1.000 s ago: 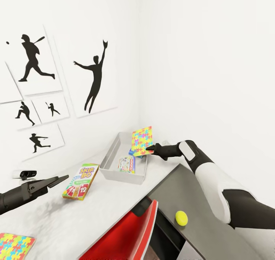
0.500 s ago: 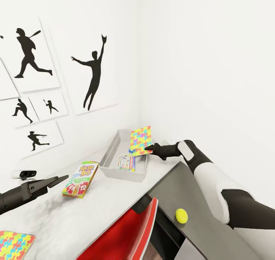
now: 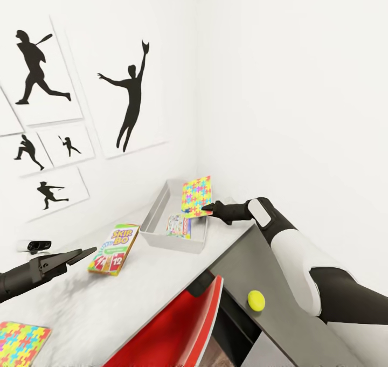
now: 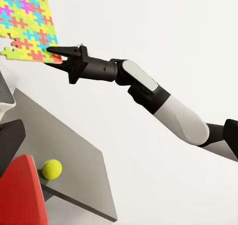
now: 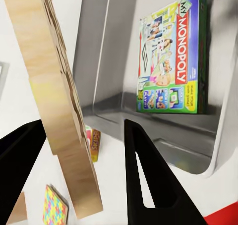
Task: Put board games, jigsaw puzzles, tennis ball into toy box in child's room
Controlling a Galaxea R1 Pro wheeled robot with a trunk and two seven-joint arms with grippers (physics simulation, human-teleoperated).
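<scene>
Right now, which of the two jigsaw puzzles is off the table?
The jigsaw puzzle held on edge over the toy box by the right end effector; the other puzzle lies flat on the table.

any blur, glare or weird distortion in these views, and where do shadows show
Head view: sharp, evenly lit, no glare; wide-angle lens tilts the walls, and a soft shadow lies inside the toy box. Left wrist view: crisp, with the tennis ball casting a small shadow on the grey cabinet top. Right wrist view: the held jigsaw puzzle looms oversized from closeness, its edge slightly soft.
</scene>
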